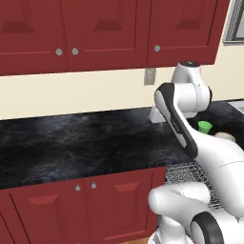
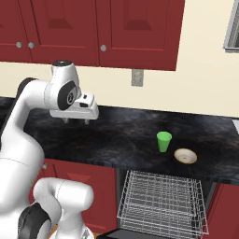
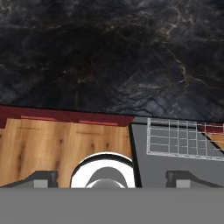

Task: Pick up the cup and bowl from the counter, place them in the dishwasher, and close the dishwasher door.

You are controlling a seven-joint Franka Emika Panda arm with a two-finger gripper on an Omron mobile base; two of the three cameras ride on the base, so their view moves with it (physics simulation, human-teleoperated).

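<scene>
Our hand [image 2: 75,121] hangs wide open and empty over the counter [image 2: 116,135], well to the left of the cup [image 2: 164,141] and bowl [image 2: 186,156], which stand just beside each other. Reaching across, we risk toppling the light cup or nudging the bowl.

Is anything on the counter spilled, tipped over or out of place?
Nothing stands out. The green cup stands upright on the black counter, the cream bowl sits flat beside it, apart from it. The dishwasher below is open, its wire rack pulled out.
</scene>
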